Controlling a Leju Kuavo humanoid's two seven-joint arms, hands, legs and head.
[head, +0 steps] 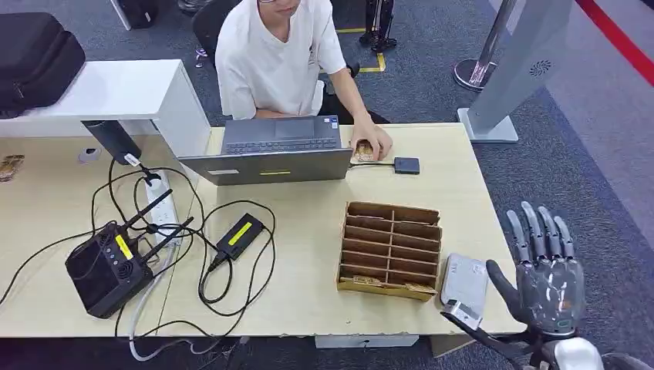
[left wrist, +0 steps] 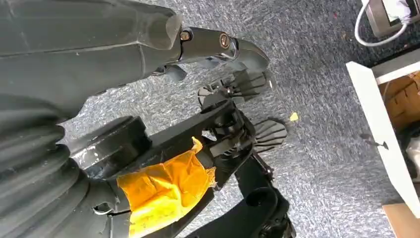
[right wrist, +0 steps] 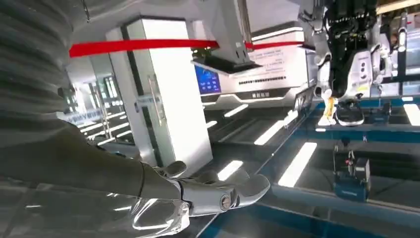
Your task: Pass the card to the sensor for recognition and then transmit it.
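From the head view, the right hand [head: 549, 284] is raised off the near right corner of the bench [head: 308, 301], palm side turned away, its fingers [head: 532, 231] straight and spread wide with nothing in them. Just beside the thumb, toward the bench, lies a small grey sensor [head: 463, 287] flat on the wood. Past the sensor from the fingers stands a brown slotted card rack [head: 390, 250], with a card [head: 367, 280] lying in its nearest row. Well beyond the fingers, at the far edge of the bench, a person [head: 278, 58] in a white shirt sits behind a laptop [head: 274, 151], one hand [head: 372, 145] resting on a card next to a small dark box [head: 406, 165]. Far across from the fingers sit a black router [head: 104, 270] and a tangle of cables [head: 224, 262]. In the left wrist view, the left hand [left wrist: 148, 39] hangs over grey carpet [left wrist: 317, 59]; its thumb and a finger reach out straight and it holds nothing, though I cannot tell how the other fingers lie. In the right wrist view, the right hand's fingers [right wrist: 233, 191] stretch out flat and empty toward a bright hall with a red barrier belt strung across in front.
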